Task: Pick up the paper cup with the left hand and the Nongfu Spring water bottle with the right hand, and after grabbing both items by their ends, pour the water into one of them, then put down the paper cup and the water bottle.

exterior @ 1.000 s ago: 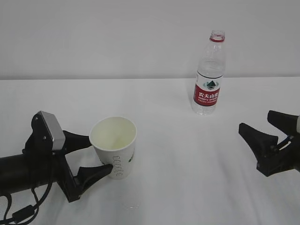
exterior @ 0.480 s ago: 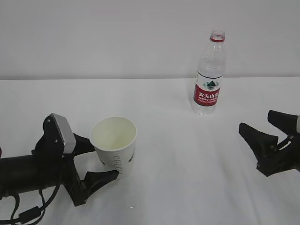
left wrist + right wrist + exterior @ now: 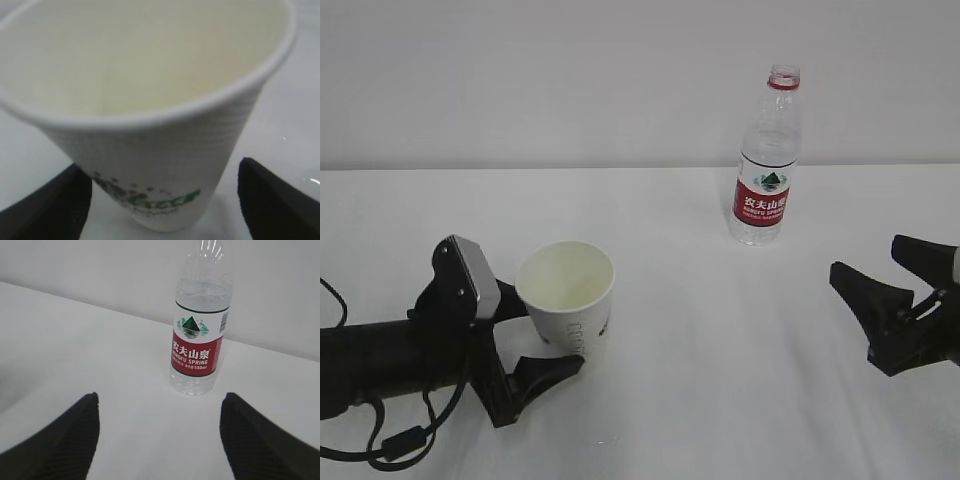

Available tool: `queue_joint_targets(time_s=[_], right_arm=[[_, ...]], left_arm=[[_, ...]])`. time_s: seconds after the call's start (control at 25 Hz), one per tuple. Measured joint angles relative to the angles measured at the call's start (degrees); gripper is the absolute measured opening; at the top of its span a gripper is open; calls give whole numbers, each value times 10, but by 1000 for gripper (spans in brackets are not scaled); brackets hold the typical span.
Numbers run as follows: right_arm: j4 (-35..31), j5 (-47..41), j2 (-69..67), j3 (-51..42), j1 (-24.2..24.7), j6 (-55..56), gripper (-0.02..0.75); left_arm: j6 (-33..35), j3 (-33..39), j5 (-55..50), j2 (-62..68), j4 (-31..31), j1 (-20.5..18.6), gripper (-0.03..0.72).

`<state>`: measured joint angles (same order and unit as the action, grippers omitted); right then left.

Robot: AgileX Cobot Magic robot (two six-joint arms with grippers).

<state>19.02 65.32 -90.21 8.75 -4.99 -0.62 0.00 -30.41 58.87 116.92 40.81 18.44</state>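
Low on the table, the left hand lies on its side with its jaws spread wide, 1 pointed finger in front of the paper cup and the other behind it, so the cup's lower body sits between them. Its wrist view shows the cup upright and filling the frame, its pale inside looking dry, with a black fingertip on either side and white table showing in the gaps, so nothing is clamped. A grey block sits on top of this gripper, just left of the cup's rim. The right hand hovers near the right edge, jaws likewise well apart and holding nothing. The Nongfu Spring water bottle stands upright and capless well ahead of it, toward the back wall. In the right wrist view the bottle is right of the middle of the gap between the 2 fingers, clear of both.
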Motion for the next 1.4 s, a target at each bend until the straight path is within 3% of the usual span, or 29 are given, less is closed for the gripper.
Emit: queue_joint_targets(time_s=[0.72,1.04,1.4], right_arm=[[-17,1,0,0,0,-1,568],[-22,1,0,0,0,-10,568],[-25,1,0,0,0,-14,568]], left_arm=[[0,-68,-16,38,0,34,663],[0,-68,-16,41,0,34,586],[0,-68,5,41,-19,34,575]])
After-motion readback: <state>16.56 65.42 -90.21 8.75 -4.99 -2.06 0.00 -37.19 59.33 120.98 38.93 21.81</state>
